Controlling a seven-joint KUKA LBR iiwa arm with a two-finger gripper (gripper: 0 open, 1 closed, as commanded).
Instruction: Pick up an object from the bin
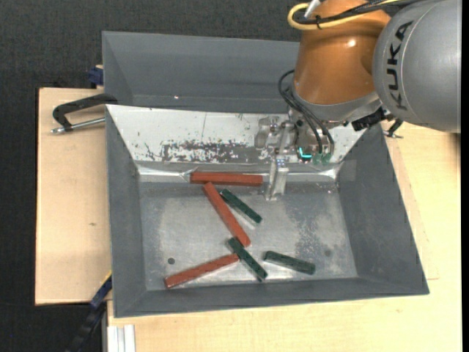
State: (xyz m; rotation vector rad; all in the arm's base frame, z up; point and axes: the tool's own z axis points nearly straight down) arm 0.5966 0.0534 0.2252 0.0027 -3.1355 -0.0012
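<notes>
Nearest thing: far red bar (227, 178), lying flat on the floor of the bin (377, 218), along the foot of the far wall, about mid-width.
Claw position: claw (277, 185) is low in the bin, at that bar's right end. Touching or just beside it, can't tell.
Claw state: apart or together, cannot tell. Nothing seen held in it.
Progress: judged early. Claw is down near floor level, nothing is lifted, all bars lie on the floor. Grasp and lift-out are left.
Other bars: slanted red bar (226, 213) runs from near the far bar toward the bin's centre, with a short green bar (240, 205) against its right side. Middle green bar (247, 259) sits at its lower end. Right green bar (289, 262) lies alone by the front edge. Front red bar (201, 270) points to the front-left corner.
Edges: the far wall stands right behind the claw and the far bar, so there is little room on that side. The orange cover (333, 50) and the arm (429, 50) hang over the far-right corner.
Open room: floor toward the right edge is bare, and so is the left part. Straight up looks clear.
Risk: judged, a bar tight to the wall may slide along it rather than get gripped.
</notes>
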